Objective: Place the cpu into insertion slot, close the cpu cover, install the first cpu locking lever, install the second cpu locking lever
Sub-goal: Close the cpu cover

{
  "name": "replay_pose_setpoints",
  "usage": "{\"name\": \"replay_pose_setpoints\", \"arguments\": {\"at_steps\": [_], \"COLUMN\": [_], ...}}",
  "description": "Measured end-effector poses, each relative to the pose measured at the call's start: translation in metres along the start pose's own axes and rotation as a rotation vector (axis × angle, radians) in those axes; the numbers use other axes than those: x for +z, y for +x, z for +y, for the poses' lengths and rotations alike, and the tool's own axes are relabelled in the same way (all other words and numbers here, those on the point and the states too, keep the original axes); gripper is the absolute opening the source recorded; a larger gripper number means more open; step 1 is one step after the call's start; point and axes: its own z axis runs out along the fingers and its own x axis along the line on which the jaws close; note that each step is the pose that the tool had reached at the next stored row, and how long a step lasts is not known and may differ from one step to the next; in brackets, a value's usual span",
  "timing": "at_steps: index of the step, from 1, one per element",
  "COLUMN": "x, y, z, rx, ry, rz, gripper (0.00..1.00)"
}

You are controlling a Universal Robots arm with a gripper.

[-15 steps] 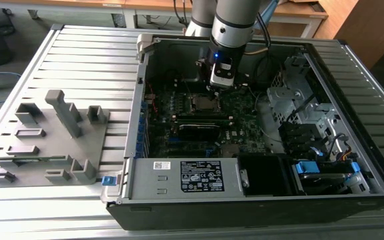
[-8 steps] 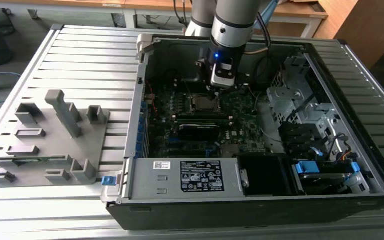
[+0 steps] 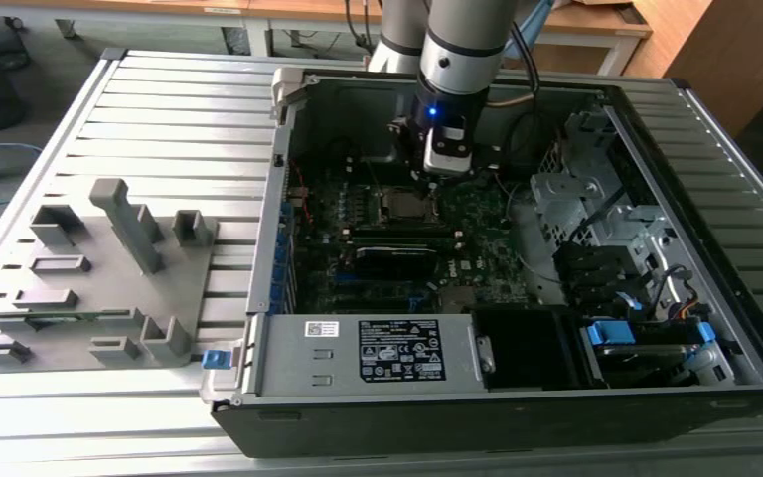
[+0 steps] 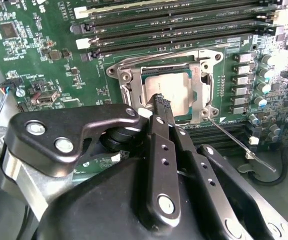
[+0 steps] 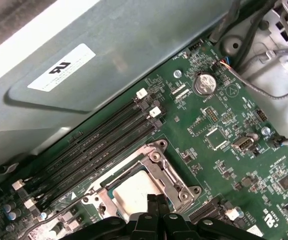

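My gripper point(image 4: 160, 101) is clenched, its 2 fingers pressed together with nothing between them. The tips are at 1 edge of the cpu point(image 4: 173, 86), and I cannot tell whether they touch it. The cpu sits in the insertion slot point(image 4: 126, 82) on the green motherboard point(image 4: 43, 65). The cpu cover point(image 4: 200, 89) lies down over it, framing its silver top. 1 thin locking lever point(image 4: 239, 143) sticks out free beside the slot.

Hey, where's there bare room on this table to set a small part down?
The ribbed table is bare between the grey fixture tray, its far edge and the computer case, and in a narrower strip on the exterior view's right of the case. Inside is crowded: the gripper hangs at the cpu, beside the memory slots.
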Motion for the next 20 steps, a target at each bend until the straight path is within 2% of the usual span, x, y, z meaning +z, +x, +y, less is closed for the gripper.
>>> {"name": "replay_pose_setpoints", "arguments": {"at_steps": [4,11,20], "x": [0.0001,0.0001,0.0001], "y": [0.0000,0.0000,0.0000], "z": [0.0000,0.0000,0.0000], "rx": [-0.032,-0.082,-0.087], "ry": [-0.0085,-0.0287,-0.0295], "rz": [-0.0036,-0.0093,-0.0099], "gripper": [0.10,0.10,0.10]}}
